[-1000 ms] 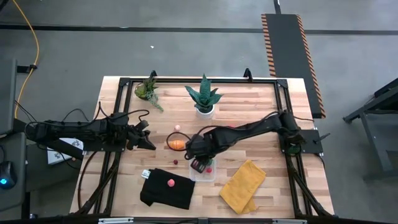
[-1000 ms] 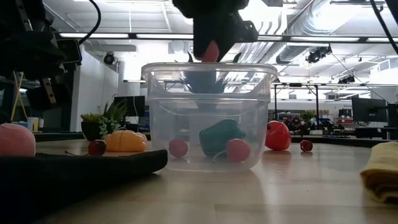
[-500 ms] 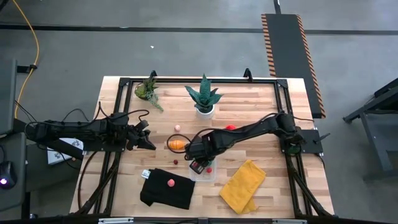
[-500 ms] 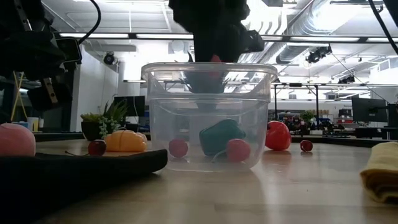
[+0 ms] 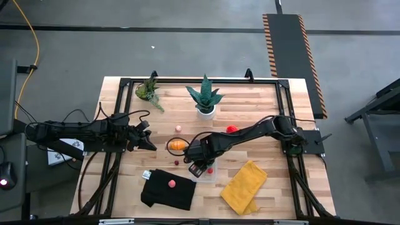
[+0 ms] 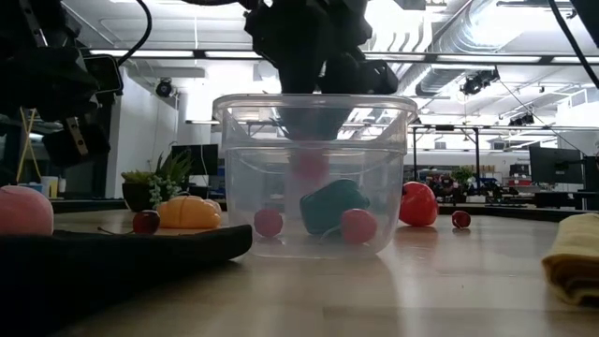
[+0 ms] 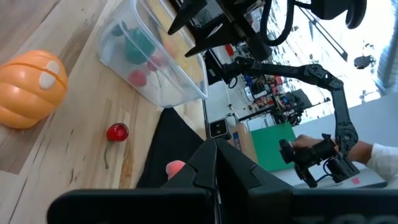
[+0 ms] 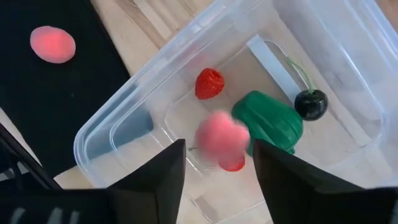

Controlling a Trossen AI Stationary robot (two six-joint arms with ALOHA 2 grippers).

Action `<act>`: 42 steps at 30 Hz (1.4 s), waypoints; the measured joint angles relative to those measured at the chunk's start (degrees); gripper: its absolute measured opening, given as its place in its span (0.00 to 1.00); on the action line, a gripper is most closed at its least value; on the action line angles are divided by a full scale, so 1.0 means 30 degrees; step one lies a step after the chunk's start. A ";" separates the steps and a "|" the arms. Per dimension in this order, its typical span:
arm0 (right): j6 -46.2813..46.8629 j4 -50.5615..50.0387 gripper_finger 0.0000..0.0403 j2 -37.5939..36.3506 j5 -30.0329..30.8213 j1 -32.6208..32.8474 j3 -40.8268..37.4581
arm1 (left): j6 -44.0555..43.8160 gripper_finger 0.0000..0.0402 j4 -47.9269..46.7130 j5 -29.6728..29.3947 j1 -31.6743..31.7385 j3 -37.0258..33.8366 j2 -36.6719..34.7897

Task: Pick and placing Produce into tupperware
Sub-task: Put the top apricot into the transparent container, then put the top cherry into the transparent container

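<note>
Right gripper (image 5: 200,166) sits over the tupperware (image 5: 206,172), near-centre of the table (image 5: 262,100); fingers (image 8: 155,171) apart, nothing between them. A blurred pink piece (image 8: 221,138) is just below the fingers, inside the tub, apparently in mid-air above the floor of it (image 6: 309,167). Also in the tub: green piece (image 8: 268,121), strawberry (image 8: 209,83), dark cherry (image 8: 310,104), and a red piece partly hidden under the pink one.

Left gripper (image 5: 150,142) waits at the left side of the table, claw together, empty.

Outside the tub: orange piece (image 5: 177,144) just left of it, small cherry (image 5: 177,163), pink piece on the black cloth (image 5: 167,190), another pink one (image 5: 178,128) farther back, red piece (image 5: 232,129) to the far right of the tub. Yellow cloth (image 5: 244,187) near right.
</note>
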 joint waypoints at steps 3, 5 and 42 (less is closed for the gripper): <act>-0.0082 0.0170 0.48 0.0000 0.0068 -0.0007 -0.0007 | 0.0000 0.00 0.0000 0.0000 0.0000 0.0001 0.0003; 0.0008 0.0205 0.48 0.0000 0.0310 -0.0007 -0.0004 | 0.0000 0.00 0.0000 0.0000 0.0000 0.0001 0.0002; 0.5422 -0.4952 0.43 -0.9290 0.4412 -0.1319 -0.8464 | -0.0007 0.00 -0.0007 0.0139 -0.0007 -0.0003 0.0007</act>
